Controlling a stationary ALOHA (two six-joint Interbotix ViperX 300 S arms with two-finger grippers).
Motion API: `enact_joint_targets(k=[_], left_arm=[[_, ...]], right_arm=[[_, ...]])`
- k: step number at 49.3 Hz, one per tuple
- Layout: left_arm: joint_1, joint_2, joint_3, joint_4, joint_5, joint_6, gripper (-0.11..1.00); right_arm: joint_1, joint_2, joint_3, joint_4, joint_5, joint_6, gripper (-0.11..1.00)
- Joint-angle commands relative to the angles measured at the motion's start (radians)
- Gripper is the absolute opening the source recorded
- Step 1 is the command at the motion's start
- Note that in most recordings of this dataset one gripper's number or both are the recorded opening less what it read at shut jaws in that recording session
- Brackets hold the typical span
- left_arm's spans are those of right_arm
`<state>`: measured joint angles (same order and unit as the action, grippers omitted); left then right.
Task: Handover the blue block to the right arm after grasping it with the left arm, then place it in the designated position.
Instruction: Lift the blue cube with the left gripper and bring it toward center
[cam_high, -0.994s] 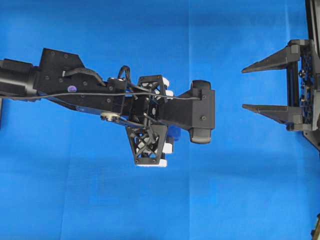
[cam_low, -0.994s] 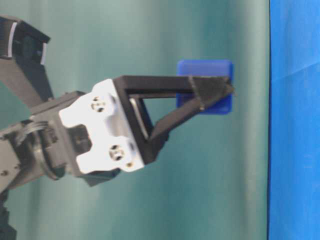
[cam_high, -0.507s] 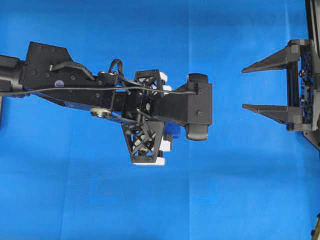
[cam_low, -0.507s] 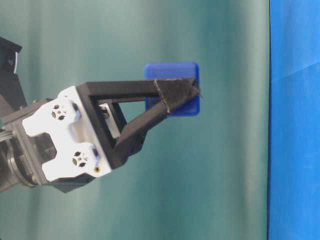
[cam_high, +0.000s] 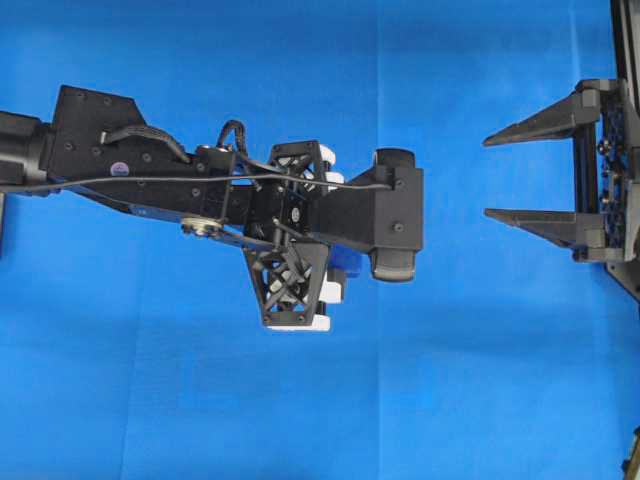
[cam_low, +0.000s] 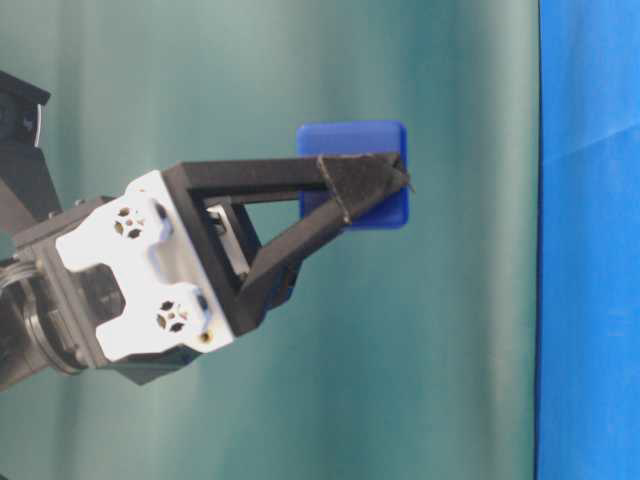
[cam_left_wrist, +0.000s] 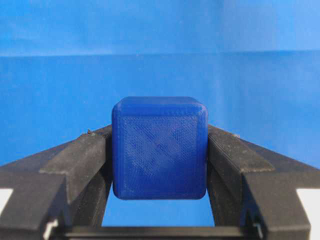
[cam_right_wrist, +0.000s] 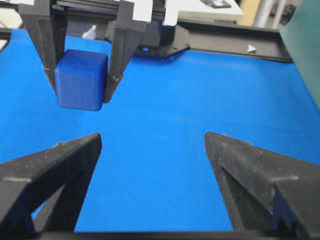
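The left arm (cam_high: 200, 195) reaches across the blue-covered bench (cam_high: 200, 400), its jaws clamped on the block (cam_left_wrist: 159, 148), one finger (cam_left_wrist: 82, 160) pressed flat against each side. The block (cam_right_wrist: 81, 80) hangs clear of the cloth, held along most of its height, with the fingertips (cam_right_wrist: 114, 75) reaching nearly to its bottom edge. In the side view, the block (cam_low: 355, 190) sits at the very tip of the left gripper (cam_low: 365, 185). The right gripper (cam_high: 500, 176) waits well apart at the bench's right edge, its jaws wide apart and holding nothing, pointed toward the block.
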<state>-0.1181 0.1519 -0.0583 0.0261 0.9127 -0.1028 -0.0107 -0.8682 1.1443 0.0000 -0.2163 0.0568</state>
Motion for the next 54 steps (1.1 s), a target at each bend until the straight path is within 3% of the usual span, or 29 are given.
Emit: enact_joint_targets(k=[1, 33, 44, 54], left_arm=[[0.000, -0.044, -0.012, 0.003, -0.009, 0.002, 0.46], [0.003, -0.061, 0.005, 0.012, -0.044, 0.002, 0.46], [0.011, -0.143, 0.127, 0.014, -0.192, 0.002, 0.46], [0.014, -0.249, 0.314, 0.014, -0.483, 0.003, 0.46]], right_arm=[[0.000, 0.005, -0.026, -0.002, -0.006, -0.002, 0.98], [-0.002, 0.005, -0.026, -0.002, -0.006, -0.002, 0.98], [-0.002, 0.003, -0.026, -0.002, -0.006, -0.002, 0.98], [-0.002, 0.003, -0.028, -0.002, -0.008, -0.002, 0.98]])
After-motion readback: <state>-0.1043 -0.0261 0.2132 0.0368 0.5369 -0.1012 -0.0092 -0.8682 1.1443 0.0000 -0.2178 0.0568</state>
